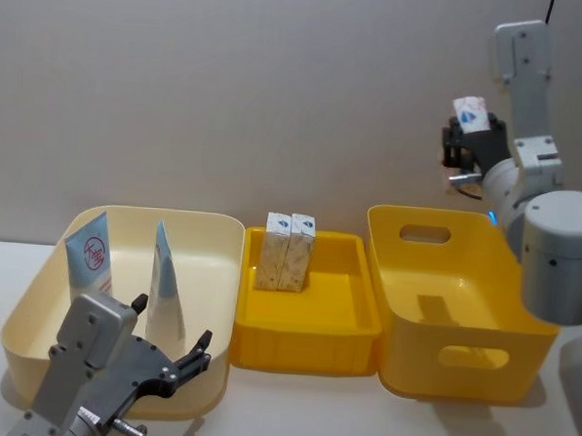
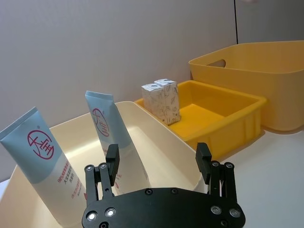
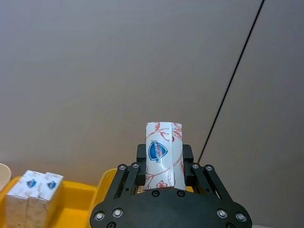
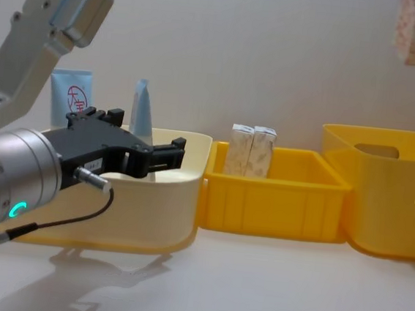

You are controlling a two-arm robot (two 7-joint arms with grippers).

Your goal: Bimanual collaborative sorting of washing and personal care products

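Note:
Two pale blue-and-white tubes lean upright in the cream bin (image 1: 174, 214): one with a red circle logo (image 1: 91, 261), the other (image 1: 165, 290) to its right. Two white cartons (image 1: 288, 251) stand side by side at the back of the low yellow tray (image 1: 304, 341). My right gripper (image 1: 468, 139) hangs high above the tall yellow bin (image 1: 459, 373), shut on a third white carton (image 3: 163, 154) with red print and a blue shield. My left gripper (image 2: 158, 154) is open and holds nothing, hovering over the cream bin's front edge, short of the tubes (image 2: 107, 126).
The three containers stand in a row on the white table, touching, with a plain wall behind. The tall yellow bin has handle slots in its walls. Bare tabletop runs along the front of the bins.

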